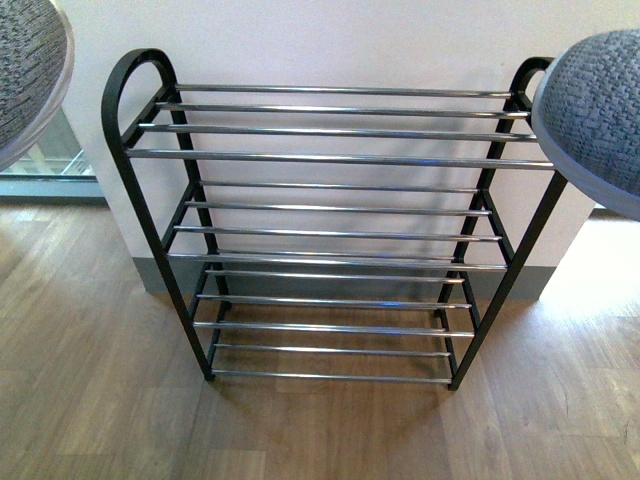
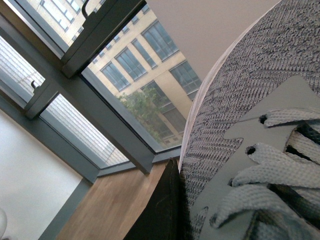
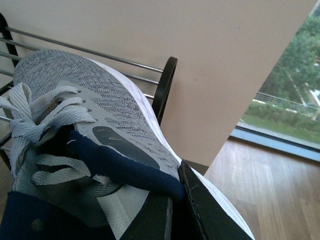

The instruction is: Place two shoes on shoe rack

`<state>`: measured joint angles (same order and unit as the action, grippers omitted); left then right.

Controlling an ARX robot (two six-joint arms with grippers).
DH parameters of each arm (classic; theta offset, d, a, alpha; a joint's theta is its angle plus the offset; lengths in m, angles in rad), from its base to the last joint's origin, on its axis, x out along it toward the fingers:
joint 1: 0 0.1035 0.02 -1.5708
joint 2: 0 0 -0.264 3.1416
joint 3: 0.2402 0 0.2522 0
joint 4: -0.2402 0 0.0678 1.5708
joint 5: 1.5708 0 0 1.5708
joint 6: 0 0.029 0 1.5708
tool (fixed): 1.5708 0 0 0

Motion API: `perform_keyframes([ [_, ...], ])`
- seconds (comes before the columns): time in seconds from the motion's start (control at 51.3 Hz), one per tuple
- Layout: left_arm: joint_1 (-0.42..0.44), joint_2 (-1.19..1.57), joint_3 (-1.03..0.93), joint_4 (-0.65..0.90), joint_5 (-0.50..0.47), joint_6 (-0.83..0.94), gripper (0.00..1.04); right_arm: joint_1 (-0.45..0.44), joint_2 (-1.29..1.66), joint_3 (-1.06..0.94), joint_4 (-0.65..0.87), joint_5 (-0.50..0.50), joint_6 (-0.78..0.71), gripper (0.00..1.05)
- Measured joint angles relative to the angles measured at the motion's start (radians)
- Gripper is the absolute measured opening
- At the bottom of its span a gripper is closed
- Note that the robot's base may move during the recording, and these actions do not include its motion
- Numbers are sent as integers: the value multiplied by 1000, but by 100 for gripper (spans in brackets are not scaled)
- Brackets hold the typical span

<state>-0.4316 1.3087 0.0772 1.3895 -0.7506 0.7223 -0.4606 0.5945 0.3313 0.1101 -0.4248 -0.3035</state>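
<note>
The right end effector is clamped on the navy collar of a grey knit lace-up sneaker with a white sole. The left end effector shows one dark finger pressed against the matching grey knit sneaker (aloft, so gripped, I'd say). Both toes point ahead at the wall. The black-framed shoe rack with chrome bars stands between and below them, bars crosswise to the shoes. The right toe hangs just by one end arch; the left sits outside the other, needing more inward travel.

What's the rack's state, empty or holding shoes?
Empty: every tier of the shoe rack shows bare bars; left shoe and right shoe are off it.
</note>
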Motion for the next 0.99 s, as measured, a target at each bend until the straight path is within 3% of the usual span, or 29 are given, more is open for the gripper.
perform_keyframes([
  [0.488,3,0,0,0,-9,3,3,0,-2,0,0,-14,1,1],
  [0.605,3,0,0,0,-6,3,3,-14,10,0,0,-108,184,1],
  [0.702,3,0,0,0,-6,3,3,40,28,0,14,-52,301,1],
  [0.917,3,0,0,0,-6,3,3,343,298,148,77,215,466,1],
  [0.995,3,0,0,0,-7,3,3,405,399,216,113,283,474,1],
])
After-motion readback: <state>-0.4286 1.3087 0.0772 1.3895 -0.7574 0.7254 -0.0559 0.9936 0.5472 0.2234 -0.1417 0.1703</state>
